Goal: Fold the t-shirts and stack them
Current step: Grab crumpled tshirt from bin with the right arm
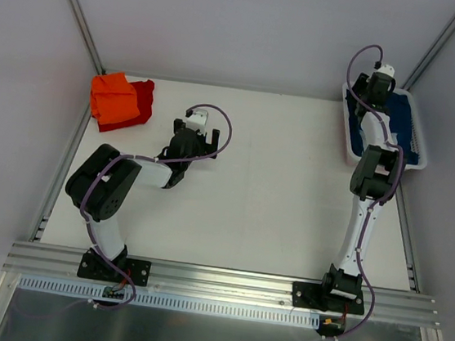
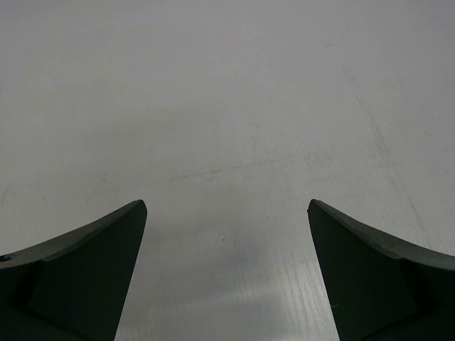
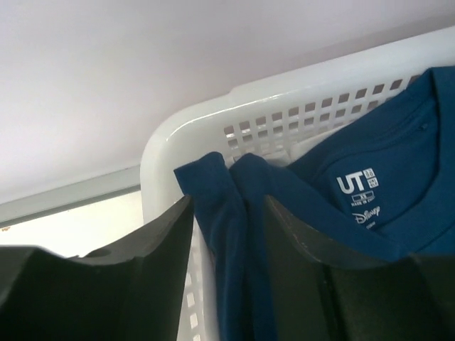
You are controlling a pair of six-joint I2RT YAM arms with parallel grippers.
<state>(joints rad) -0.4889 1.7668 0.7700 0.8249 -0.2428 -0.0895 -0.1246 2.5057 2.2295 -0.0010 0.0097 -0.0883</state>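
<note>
Left gripper (image 2: 227, 277) hangs over bare white table (image 1: 275, 184), jaws spread wide, nothing between them, left of table centre. Right arm is stretched to the far right corner, and right gripper (image 3: 227, 206) is at the far rim of the white plastic lattice basket (image 3: 185, 135). Its jaws are partly closed and still closing around a bunched fold of the navy blue cotton t-shirt (image 3: 384, 149). The fold lies between the fingers, not yet gripped. That fold is draped up over the basket rim; the rest of the shirt lies inside the basket, collar side up, with the white printed neck label (image 3: 357, 186) reading UT showing. The chest print is not visible in these views. From the top view the blue cloth sits in the basket under the right arm's wrist, and the gripper tips themselves are hidden there. At the far left corner of the table a folded orange t-shirt (image 1: 113, 96) lies on top of a red t-shirt (image 1: 143, 93); the red one sticks out at the right and near edges. This pile is well apart from both grippers.
</note>
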